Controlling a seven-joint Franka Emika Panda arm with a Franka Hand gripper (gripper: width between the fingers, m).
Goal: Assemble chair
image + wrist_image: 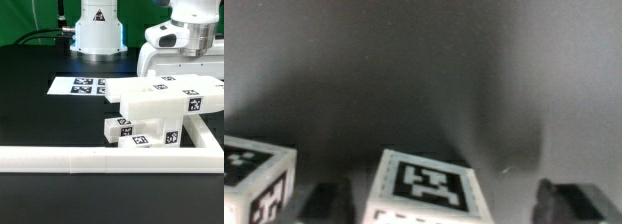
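The chair parts are chunky white plastic pieces with black-and-white tags, heaped at the exterior view's right. A big flat slab (pixel 165 98) lies on top, with a post (pixel 150 135) and a small block (pixel 122 128) under and in front of it. My gripper (pixel 172 58) hangs just behind and above the heap; its fingertips are hidden there. In the wrist view my gripper (pixel 441 192) is open. Its dark fingers (pixel 326 200) stand either side of a tagged white piece (pixel 429 185), with gaps on both sides. A second tagged piece (pixel 251 180) lies beside it.
A long white L-shaped rail (pixel 70 157) runs along the front of the black table and up the exterior view's right side, close against the heap. The marker board (pixel 85 87) lies flat behind the heap. The arm's white base (pixel 97 30) stands at the back.
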